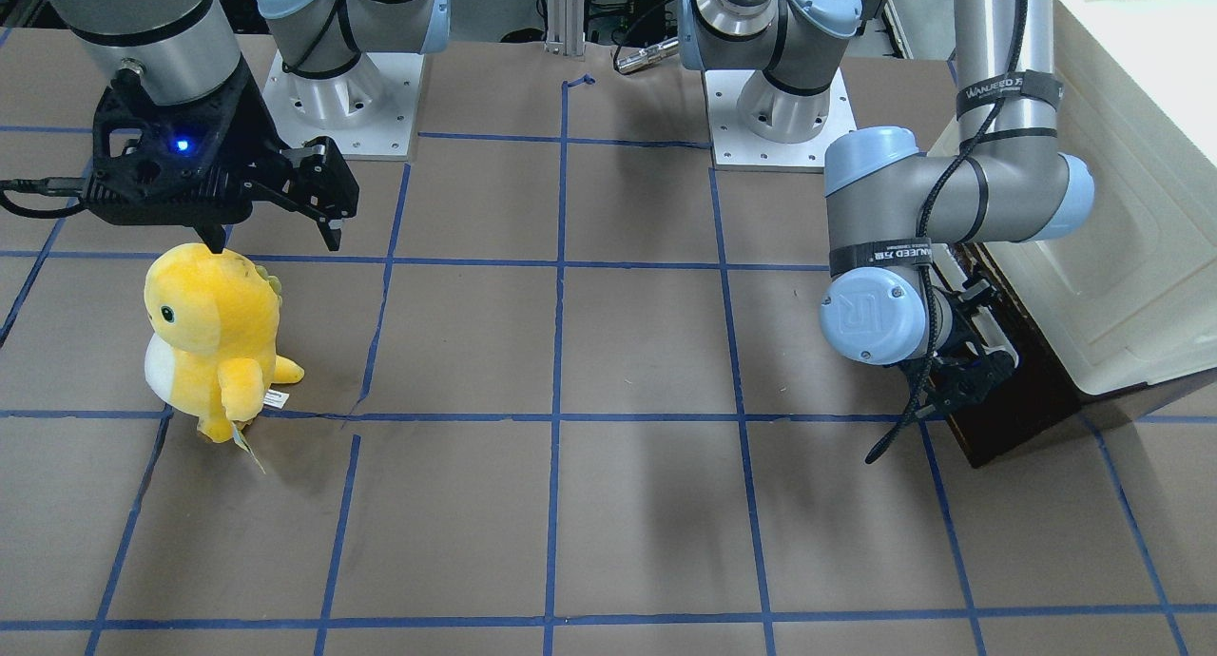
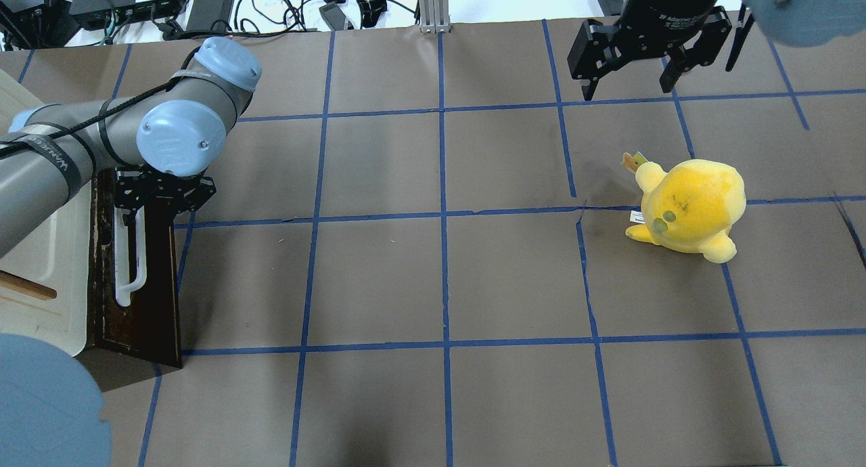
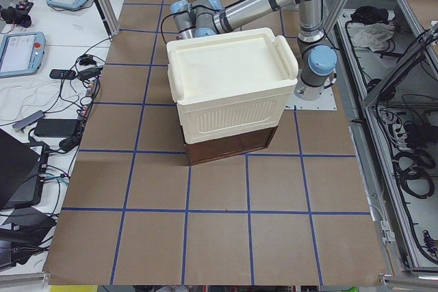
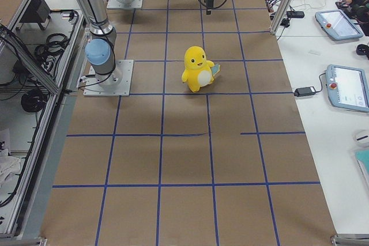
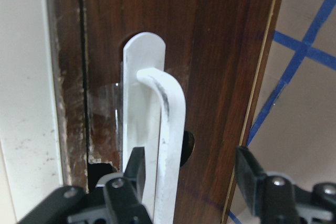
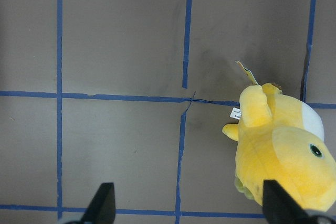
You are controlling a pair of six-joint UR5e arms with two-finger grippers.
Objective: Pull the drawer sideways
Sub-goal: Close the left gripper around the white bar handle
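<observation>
The drawer has a dark brown front and a long white bar handle. It sits at the table's left edge, against the cream-white cabinet. My left gripper is open at the far end of the handle. In the left wrist view the handle runs between the spread fingers of the left gripper, and nothing is clamped. The drawer front fills that view. My right gripper is open and empty, hovering high at the far right.
A yellow plush toy stands on the right half of the table, just in front of and below the right gripper. It also shows in the right wrist view. Blue tape lines grid the brown tabletop.
</observation>
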